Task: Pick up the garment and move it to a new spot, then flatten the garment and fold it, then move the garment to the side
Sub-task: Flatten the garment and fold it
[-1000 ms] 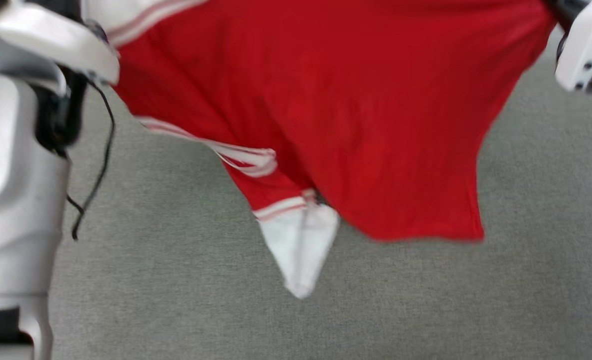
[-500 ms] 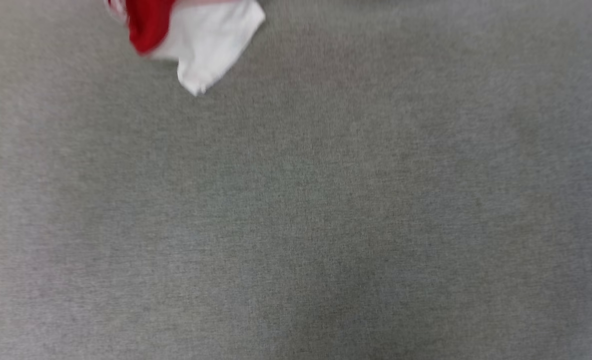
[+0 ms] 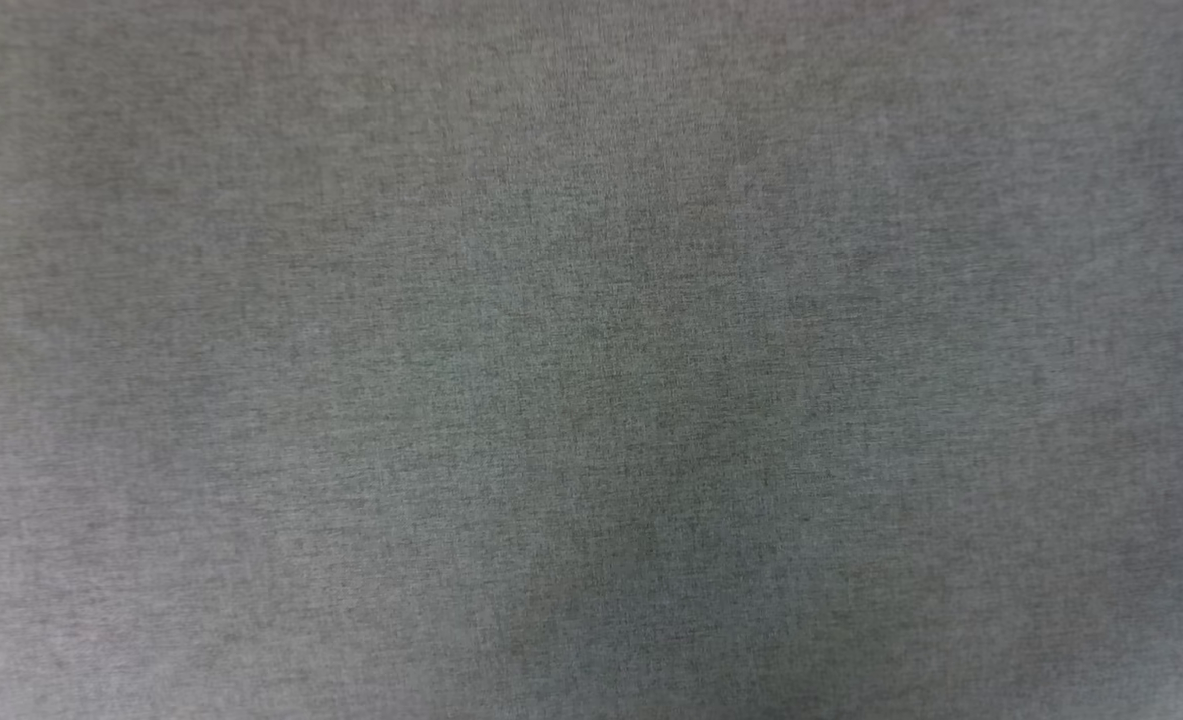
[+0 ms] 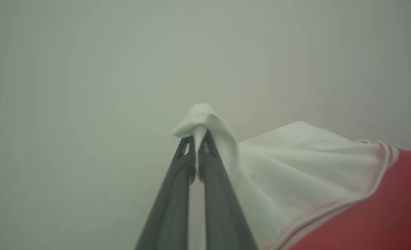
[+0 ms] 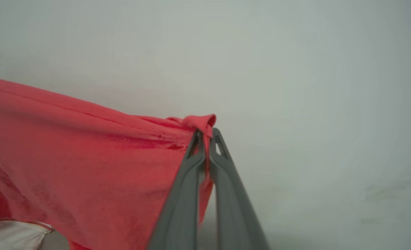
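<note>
Pincer status: left pincer (image 4: 197, 139) clenched on white sleeve tip of garment (image 4: 313, 166), right pincer (image 5: 207, 135) clenched on its red edge, cloth slung between. Shallow pinches; may slip under sag or uneven pull, dropping it bunched.

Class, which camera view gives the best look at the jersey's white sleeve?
The left wrist view: the white sleeve spreads across it, its tip pinched in the shut left pincer. The right wrist view catches just a white corner beneath red cloth. The head view faces grey table top.
</note>
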